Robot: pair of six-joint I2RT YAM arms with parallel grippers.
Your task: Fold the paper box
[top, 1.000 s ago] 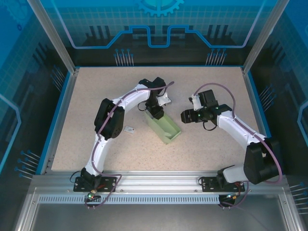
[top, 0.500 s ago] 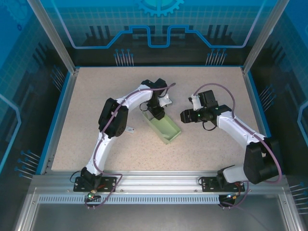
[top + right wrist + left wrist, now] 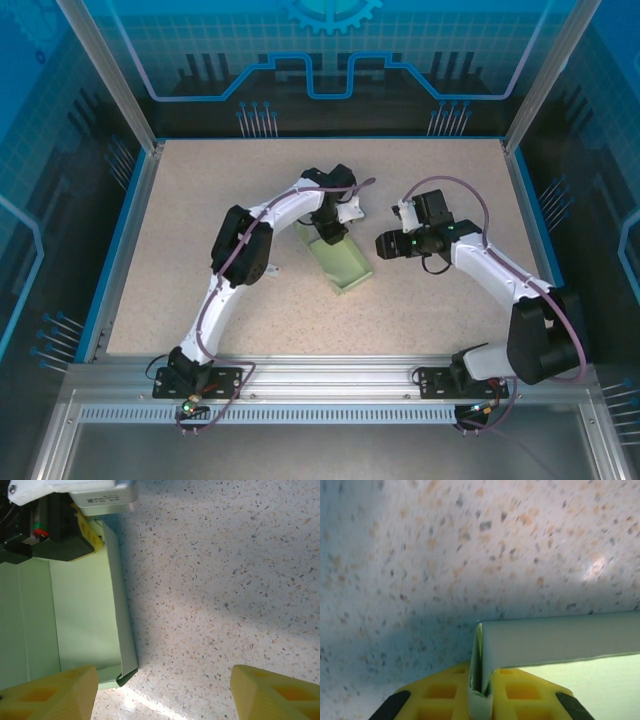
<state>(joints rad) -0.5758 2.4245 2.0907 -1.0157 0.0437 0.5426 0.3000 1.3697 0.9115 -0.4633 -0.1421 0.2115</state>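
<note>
Paper box [image 3: 343,265] end wall pinched by left gripper [image 3: 480,695]; right gripper [image 3: 162,690] waits open.
Box lies diagonal around the middle of the bench [image 3: 190,210], a shallow tray with walls up. Left jaws have just narrowed from part-open onto the doubled far end wall, probably creasing that fold. Right gripper hovers beside the box's right side, fingers wide apart, holding nothing.

Found the paper box [image 3: 341,262] pale mint green, plain throughout. Recorded the worktop [image 3: 200,210] as beige, speckled with orange, grey and dark flecks, edged in blue. Noted yellow with dark grey corners on the left pincer [image 3: 480,700]; same yellow on the right pincer [image 3: 165,692]. Logged arms [image 3: 283,199] white with black joints, cables [image 3: 447,179] purple, rails [image 3: 330,378] silver, backdrop [image 3: 330,60] blue with grid and line pattern.
</note>
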